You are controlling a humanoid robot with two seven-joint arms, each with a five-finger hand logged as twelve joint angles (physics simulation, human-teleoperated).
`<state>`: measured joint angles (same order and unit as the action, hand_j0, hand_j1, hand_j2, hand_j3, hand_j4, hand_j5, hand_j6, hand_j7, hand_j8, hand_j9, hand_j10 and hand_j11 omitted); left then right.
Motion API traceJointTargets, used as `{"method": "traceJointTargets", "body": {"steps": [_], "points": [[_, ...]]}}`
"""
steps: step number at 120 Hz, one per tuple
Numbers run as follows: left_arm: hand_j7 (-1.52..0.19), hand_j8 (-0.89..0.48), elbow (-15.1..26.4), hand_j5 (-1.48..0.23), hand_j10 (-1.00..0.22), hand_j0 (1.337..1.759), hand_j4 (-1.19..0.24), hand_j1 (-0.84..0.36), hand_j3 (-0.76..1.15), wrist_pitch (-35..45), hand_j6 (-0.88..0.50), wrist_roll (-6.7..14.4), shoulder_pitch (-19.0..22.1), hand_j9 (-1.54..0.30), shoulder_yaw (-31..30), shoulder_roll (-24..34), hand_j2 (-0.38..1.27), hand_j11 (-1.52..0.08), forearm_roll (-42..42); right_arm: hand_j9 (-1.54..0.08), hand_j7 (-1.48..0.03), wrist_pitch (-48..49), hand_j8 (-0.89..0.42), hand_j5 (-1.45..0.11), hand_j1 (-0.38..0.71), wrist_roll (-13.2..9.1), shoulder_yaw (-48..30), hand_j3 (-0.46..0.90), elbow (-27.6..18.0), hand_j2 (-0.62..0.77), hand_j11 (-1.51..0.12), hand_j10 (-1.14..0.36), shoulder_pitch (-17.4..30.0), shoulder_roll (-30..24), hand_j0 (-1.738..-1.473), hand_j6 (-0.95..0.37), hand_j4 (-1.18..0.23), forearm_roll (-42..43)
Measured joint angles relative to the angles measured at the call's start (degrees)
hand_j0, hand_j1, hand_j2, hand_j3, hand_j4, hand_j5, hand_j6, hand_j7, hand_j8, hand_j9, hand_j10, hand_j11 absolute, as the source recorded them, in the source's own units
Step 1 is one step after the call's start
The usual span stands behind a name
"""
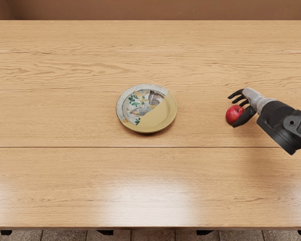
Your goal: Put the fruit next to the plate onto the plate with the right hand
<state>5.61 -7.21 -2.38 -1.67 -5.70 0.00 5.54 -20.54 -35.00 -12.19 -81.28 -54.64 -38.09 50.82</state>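
Head view: apple sits out on the wooden table, well to the right of the plate and nowhere near it yet. Right hand comes in from the right edge and is at the fruit now, dark fingers still apart from its far side and thumb at the near side, not yet clasping the apple. Plate is round, half yellow and half patterned, lying flat at mid-table with nothing on it.
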Motion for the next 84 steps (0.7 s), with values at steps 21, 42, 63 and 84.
{"method": "traceJointTargets", "body": {"steps": [21, 42, 63, 84], "points": [[-0.3, -0.23, 0.0, -0.3, -0.23, 1.658, -0.23, 0.07, 0.0, 0.0, -0.23, 0.0, 0.0, -0.3, 0.0, 0.0, 0.05, -0.3, 0.0, -0.52, -0.52, -1.5, -0.39, -0.52, 0.12, 0.0, 0.9, 0.0, -2.2, -0.08, -0.52, -0.4, 0.0, -1.1, -1.658, -0.4, -0.4, 0.4], [-0.3, -0.23, 0.0, -0.3, -0.23, 1.658, -0.23, 0.07, 0.0, 0.0, -0.23, 0.0, 0.0, -0.3, 0.0, 0.0, 0.05, -0.3, 0.0, -0.54, -0.54, -2.8, -0.37, -0.52, 0.14, 0.0, 1.9, 0.0, -2.8, -0.07, -0.54, -0.42, 0.1, -0.9, -1.658, -0.42, -0.43, 1.2], [-0.3, -0.23, 0.0, -0.3, -0.23, 1.658, -0.23, 0.07, 0.0, 0.0, -0.23, 0.0, 0.0, -0.3, 0.0, 0.0, 0.05, -0.3, 0.0, -0.55, -0.55, -4.4, -0.32, -0.5, 0.14, 0.0, 3.3, 0.0, -3.4, -0.06, -0.54, -0.45, 0.1, -0.7, -1.657, -0.39, -0.48, 1.8], [-0.3, -0.23, 0.0, -0.3, -0.23, 1.658, -0.23, 0.07, 0.0, 0.0, -0.23, 0.0, 0.0, -0.3, 0.0, 0.0, 0.05, -0.3, 0.0, -0.63, -0.64, -4.8, -0.4, -0.58, 0.22, 0.0, 3.6, 0.0, -3.5, -0.05, -0.63, -0.55, 0.1, -0.4, -1.656, -0.46, -0.57, 1.6]]}}
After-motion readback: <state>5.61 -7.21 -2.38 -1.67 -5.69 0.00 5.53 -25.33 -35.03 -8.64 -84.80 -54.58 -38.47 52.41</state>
